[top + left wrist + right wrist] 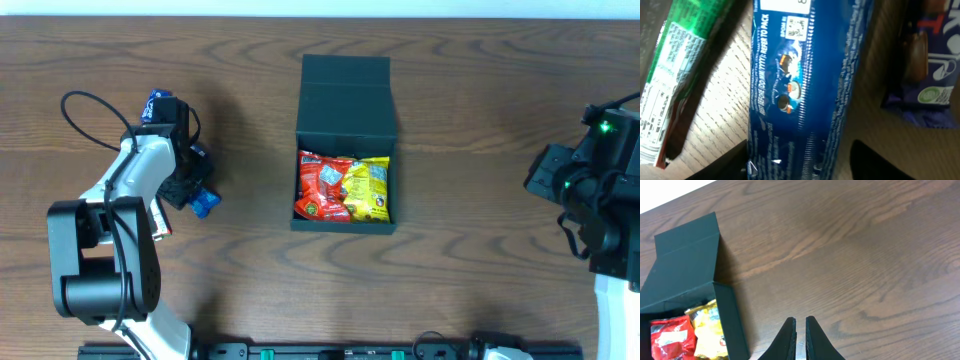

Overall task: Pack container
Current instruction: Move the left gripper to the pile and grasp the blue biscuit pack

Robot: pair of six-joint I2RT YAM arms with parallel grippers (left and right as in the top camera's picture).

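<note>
two snack packets side by side in the container; other packets well to its left

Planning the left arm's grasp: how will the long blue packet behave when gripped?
The blue packet looks glossy, so it is probably slippery. Its rounded tube shape suggests it may roll if nudged. It is likely stiff, not floppy.

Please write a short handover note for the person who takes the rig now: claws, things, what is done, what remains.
Claws: left claw low over the blue packet, fingers either side, grip unclear; right claw shut, empty, right of the container.
Done: container open, lid back; red packet and yellow packet inside.
Left to do: blue packet, green packet and purple packet lie outside; the lid probably comes last.
</note>
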